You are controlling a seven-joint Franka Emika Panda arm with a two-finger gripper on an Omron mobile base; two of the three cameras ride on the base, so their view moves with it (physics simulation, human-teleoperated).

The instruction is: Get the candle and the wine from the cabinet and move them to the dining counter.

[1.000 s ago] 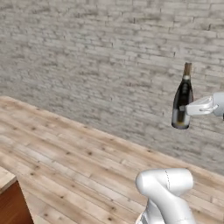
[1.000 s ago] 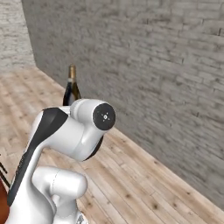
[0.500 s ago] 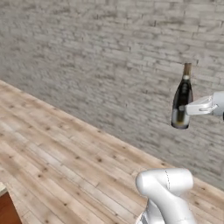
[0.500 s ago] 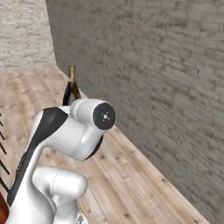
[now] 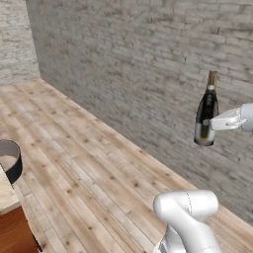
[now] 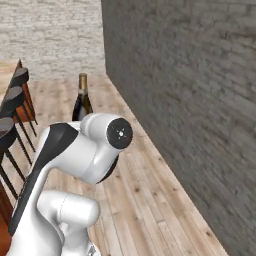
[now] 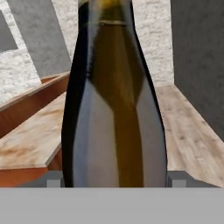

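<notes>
Wine (image 5: pixel 206 114) upright, held in mid-air by gripper (image 5: pixel 216 123), fingers clamped on the lower body at the label, well above wood plank floor (image 5: pixel 79 163). Grey brick wall (image 5: pixel 133 69) behind it. In the hand view bottle (image 7: pixel 114 100) sits between both fingertips (image 7: pixel 53 181), dining counter (image 7: pixel 35 135) off to the left beyond it. Right base view: bottle neck (image 6: pixel 82 87) over arm's elbow, dark bar stools (image 6: pixel 12 110) at left.
</notes>
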